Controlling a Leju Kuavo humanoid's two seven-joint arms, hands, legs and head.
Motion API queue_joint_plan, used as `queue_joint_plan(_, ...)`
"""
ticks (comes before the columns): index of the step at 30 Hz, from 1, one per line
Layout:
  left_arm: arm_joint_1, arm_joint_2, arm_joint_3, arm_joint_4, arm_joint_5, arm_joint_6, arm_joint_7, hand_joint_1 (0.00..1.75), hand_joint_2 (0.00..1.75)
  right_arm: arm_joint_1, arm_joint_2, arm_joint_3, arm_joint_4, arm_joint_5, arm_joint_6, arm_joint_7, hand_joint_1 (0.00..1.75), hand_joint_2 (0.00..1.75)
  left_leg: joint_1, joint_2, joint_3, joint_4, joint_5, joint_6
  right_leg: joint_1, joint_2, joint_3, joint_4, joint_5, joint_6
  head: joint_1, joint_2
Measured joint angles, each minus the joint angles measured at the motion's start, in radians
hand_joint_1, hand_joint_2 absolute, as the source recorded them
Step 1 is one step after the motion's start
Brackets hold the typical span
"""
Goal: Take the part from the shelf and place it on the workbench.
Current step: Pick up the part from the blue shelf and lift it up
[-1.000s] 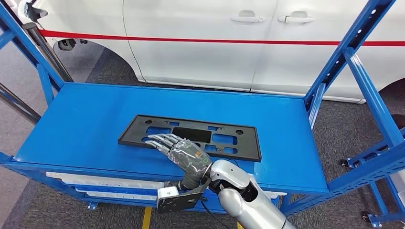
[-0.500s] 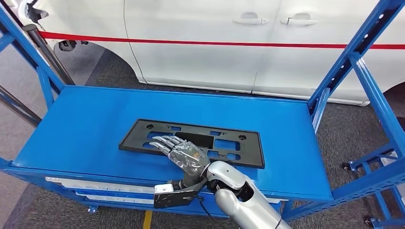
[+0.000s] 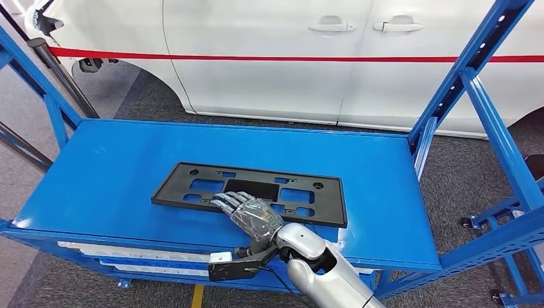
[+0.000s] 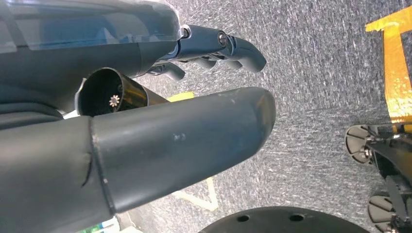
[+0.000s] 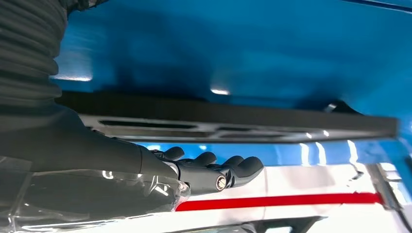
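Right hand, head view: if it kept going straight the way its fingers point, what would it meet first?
The right hand already lies over the black plate on the blue shelf. Going on, it would probably slide along that plate toward its far left corner; height above it is unclear.

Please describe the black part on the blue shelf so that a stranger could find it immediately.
Find the blue metal shelf standing before the white car. On its top lies a flat black rectangular plastic frame with cut-out windows and small holes. It is the only dark thing there, and the robot's right hand rests on its near edge.
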Motion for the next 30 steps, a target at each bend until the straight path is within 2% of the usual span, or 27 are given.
queue_joint_plan(9, 0.000, -0.032, 0.059, -0.019, -0.029, -0.022, -0.023, 0.00, 0.00, 0.035, 0.006, -0.031, 0.041, 0.307, -0.156, 0.125, 0.00, 1.75, -0.001, 0.000, 0.004, 0.000, -0.001, -0.003, -0.002, 0.000, 0.005, -0.001, 0.000, 0.000, 0.000, 0.000)
queue_joint_plan(15, 0.000, -0.043, 0.080, -0.029, -0.039, -0.027, -0.027, 0.00, 0.00, 0.050, 0.012, -0.065, 0.043, 0.352, -0.177, 0.141, 0.00, 1.75, -0.002, 0.000, 0.005, 0.000, -0.002, -0.003, -0.002, 0.000, 0.008, -0.003, 0.000, 0.000, 0.000, 0.000)
queue_joint_plan(23, 0.000, -0.055, 0.115, -0.033, -0.092, -0.037, -0.044, 0.00, 0.00, 0.112, 0.021, -0.179, 0.022, 0.543, -0.270, 0.193, 0.00, 1.75, -0.002, 0.000, 0.006, 0.000, -0.002, -0.003, -0.002, 0.000, 0.008, -0.004, 0.000, 0.000, 0.000, 0.000)
queue_joint_plan(29, 0.000, -0.062, 0.136, -0.036, -0.111, -0.038, -0.049, 0.00, 0.00, 0.135, 0.023, -0.249, 0.010, 0.570, -0.282, 0.202, 0.00, 1.75, -0.002, 0.000, 0.006, 0.000, -0.002, -0.002, -0.002, 0.000, 0.008, -0.004, 0.000, 0.000, 0.000, 0.000)
queue_joint_plan(30, 0.000, -0.063, 0.137, -0.036, -0.111, -0.038, -0.050, 0.00, 0.00, 0.136, 0.023, -0.254, 0.009, 0.570, -0.282, 0.202, 0.14, 1.75, -0.002, 0.000, 0.006, 0.000, -0.002, -0.002, -0.002, 0.000, 0.008, -0.004, 0.000, 0.000, 0.000, 0.000)
